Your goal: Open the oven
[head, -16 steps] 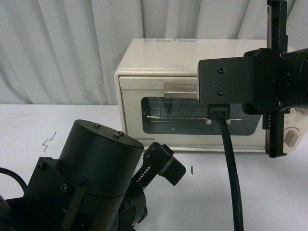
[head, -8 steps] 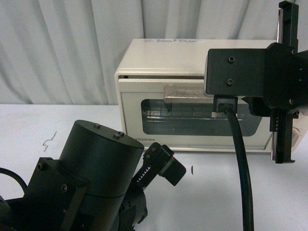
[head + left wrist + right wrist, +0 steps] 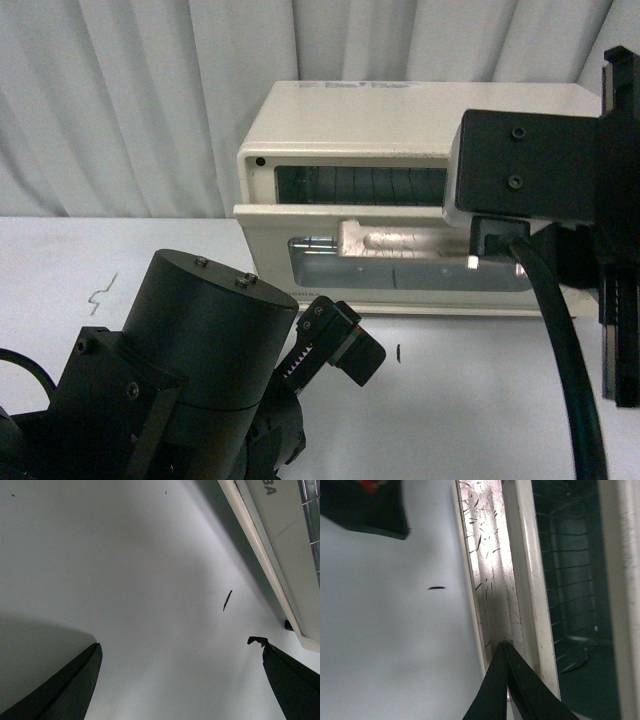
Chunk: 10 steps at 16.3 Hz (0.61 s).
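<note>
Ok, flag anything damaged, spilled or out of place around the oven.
Nothing looks spilled or broken. The oven door hangs partly open, tilted forward, as the task wants. Its handle is scuffed with many short dark scratches, and the table carries a few small dark marks.

A white table (image 3: pixel 450 400) is laid across the near area. A pale pleated curtain (image 3: pixel 130 100) is hung along the far side. A short dark mark (image 3: pixel 398 353) is seen on the table surface, right of centre. A thin zigzag scratch (image 3: pixel 103 292) is located toward the left edge.
</note>
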{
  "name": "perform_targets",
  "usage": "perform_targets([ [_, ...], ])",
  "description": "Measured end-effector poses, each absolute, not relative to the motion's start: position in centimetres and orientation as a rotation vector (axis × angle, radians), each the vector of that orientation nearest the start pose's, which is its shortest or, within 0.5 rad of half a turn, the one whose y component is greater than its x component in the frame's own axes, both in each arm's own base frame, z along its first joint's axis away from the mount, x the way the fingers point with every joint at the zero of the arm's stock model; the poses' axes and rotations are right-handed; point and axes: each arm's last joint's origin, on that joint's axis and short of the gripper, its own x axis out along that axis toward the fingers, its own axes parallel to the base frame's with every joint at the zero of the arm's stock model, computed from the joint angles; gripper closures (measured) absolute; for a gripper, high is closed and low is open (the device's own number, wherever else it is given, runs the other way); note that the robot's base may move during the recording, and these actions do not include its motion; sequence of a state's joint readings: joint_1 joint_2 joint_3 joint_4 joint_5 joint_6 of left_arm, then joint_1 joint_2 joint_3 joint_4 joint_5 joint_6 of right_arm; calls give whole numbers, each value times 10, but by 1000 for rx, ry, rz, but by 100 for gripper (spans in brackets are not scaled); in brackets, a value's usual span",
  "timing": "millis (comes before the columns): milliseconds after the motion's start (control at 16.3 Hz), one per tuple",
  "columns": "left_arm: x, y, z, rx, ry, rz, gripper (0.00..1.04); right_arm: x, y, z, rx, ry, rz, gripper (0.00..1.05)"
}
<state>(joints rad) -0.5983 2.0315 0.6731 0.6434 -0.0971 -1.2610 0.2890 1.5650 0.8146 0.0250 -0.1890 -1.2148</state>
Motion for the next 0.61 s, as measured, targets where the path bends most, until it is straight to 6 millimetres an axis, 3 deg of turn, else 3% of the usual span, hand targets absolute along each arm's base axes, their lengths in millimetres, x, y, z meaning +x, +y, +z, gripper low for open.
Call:
perform_targets([
  [368,266,-178,50,-940,863,14,7,273,97,184,-1061,486,990,103],
  [552,266,-178,50,-940,863,14,7,277,93,206,-1045,417,940,102],
  [614,266,-178,50,-940,863,14,7,278,90,215,-1035,407,927,92],
])
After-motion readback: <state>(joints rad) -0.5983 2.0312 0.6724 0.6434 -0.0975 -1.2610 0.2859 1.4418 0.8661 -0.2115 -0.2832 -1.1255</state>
